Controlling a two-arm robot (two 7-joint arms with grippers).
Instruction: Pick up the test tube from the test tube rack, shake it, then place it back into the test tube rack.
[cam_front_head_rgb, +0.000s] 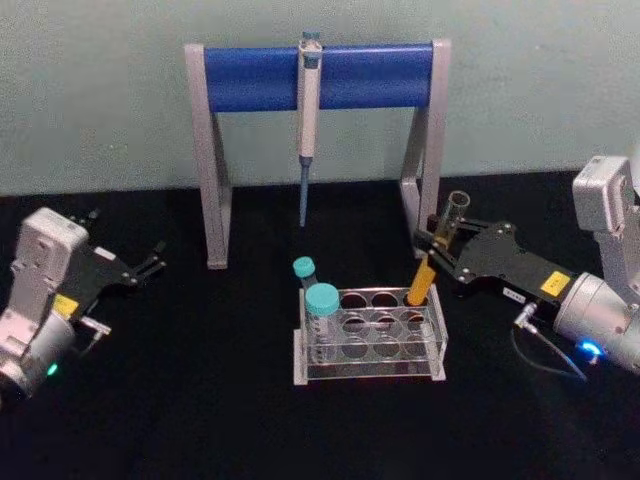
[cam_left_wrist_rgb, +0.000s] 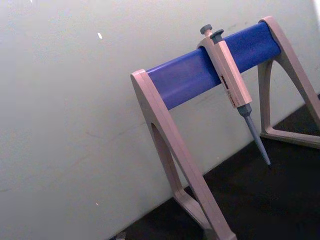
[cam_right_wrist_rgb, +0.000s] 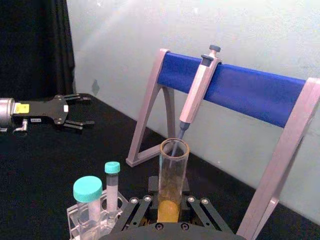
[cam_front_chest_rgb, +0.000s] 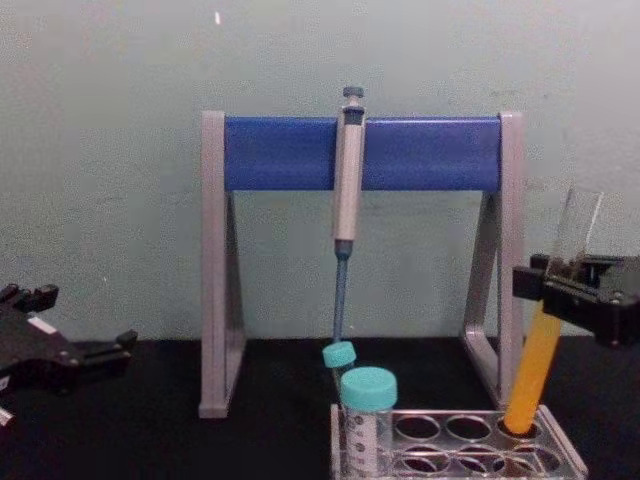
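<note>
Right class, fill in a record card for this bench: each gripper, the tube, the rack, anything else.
right gripper: shut on the long clear test tube holding orange liquid
tube: tilted, lower end in back right hole of the clear plastic test tube rack
left gripper: open, parked at left
other: two teal-capped tubes in rack's left column

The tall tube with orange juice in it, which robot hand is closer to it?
Right. The right gripper is clamped around the test tube above the test tube rack; the left gripper sits open, far off to the left.
</note>
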